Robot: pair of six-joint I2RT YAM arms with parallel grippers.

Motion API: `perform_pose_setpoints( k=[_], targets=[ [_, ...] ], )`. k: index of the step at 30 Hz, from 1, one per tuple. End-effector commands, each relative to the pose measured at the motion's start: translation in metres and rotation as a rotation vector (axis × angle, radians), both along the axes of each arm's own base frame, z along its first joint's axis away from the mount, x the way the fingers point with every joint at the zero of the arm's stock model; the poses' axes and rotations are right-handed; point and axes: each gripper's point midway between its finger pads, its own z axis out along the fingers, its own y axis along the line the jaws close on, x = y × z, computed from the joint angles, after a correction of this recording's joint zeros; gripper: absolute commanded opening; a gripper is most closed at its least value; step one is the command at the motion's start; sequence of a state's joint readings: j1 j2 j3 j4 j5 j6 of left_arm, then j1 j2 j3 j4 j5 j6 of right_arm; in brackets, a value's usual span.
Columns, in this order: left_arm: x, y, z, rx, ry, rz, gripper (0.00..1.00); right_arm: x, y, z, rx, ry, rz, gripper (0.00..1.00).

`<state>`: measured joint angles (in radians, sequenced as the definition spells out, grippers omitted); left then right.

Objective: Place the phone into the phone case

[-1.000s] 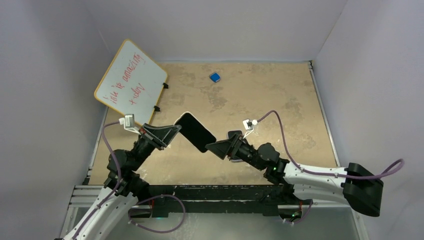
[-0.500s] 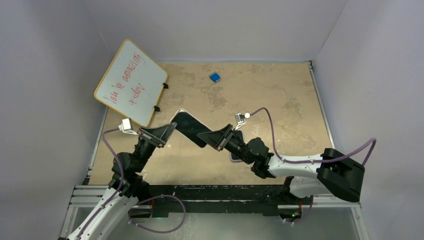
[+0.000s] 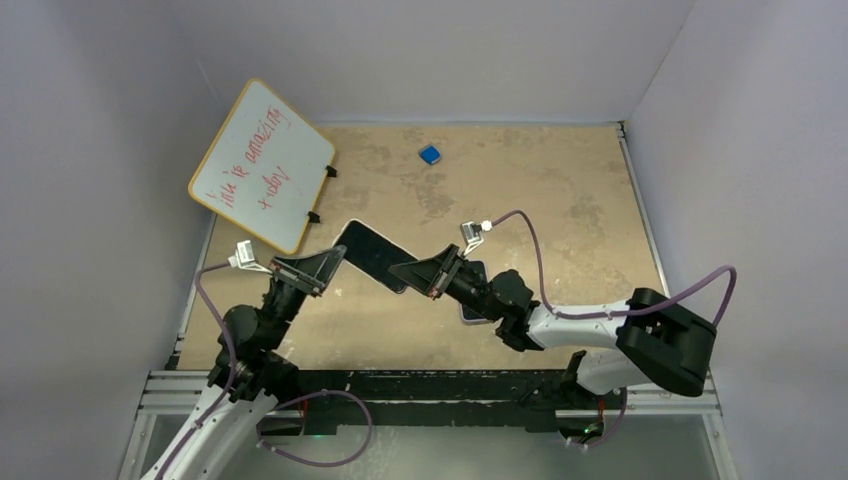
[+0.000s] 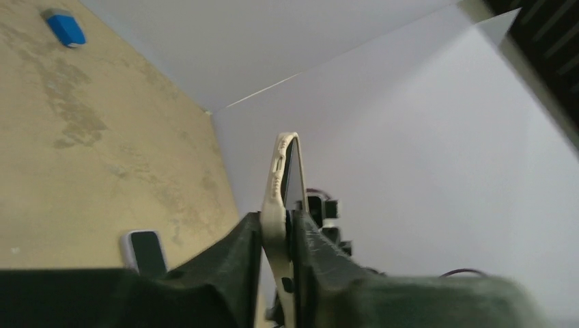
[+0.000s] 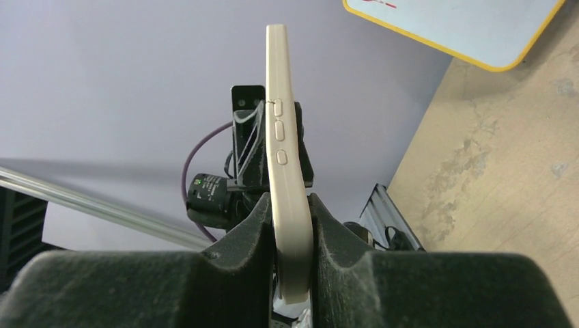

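One yellow-framed whiteboard with red writing point(image 3: 262, 165). One small blue block point(image 3: 430, 154), right of the whiteboard. One cream plastic phone case point(image 3: 368, 256), below-right of the whiteboard. One white-edged black-screened phone point(image 4: 144, 250). Two dark grippers, the left gripper point(image 3: 340, 256) and the right gripper point(image 3: 396, 272).

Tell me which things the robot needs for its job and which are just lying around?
For the job:
phone case, pinched by the left end effector and the right end effector
phone, lying on the table

Just lying about:
whiteboard
small blue block
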<state>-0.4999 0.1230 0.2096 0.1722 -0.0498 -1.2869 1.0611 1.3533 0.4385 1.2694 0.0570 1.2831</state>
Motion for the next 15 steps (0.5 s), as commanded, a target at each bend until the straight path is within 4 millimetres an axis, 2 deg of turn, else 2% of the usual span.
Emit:
perform_pose_setpoints(
  k=[1,4,8,12,15],
  targets=[
    [-0.018,0.004,0.031,0.187,-0.09,0.006,0.32,0.004,-0.013,0.032,0.056,-0.113,0.041,0.0],
    [-0.024,0.012,0.026,0.373,-0.06,0.023,0.55,0.006,-0.031,0.031,0.042,-0.167,0.094,0.0],
    [-0.038,0.012,0.031,0.534,-0.094,-0.021,0.78,0.003,-0.048,0.026,-0.023,-0.241,0.164,0.0],
    [-0.041,0.003,0.03,0.624,-0.057,-0.099,0.82,-0.016,-0.067,0.027,-0.049,-0.3,0.264,0.0],
    [-0.045,-0.016,0.024,0.687,-0.053,-0.234,0.79,-0.033,-0.075,0.033,-0.082,-0.376,0.312,0.0]
  ],
)
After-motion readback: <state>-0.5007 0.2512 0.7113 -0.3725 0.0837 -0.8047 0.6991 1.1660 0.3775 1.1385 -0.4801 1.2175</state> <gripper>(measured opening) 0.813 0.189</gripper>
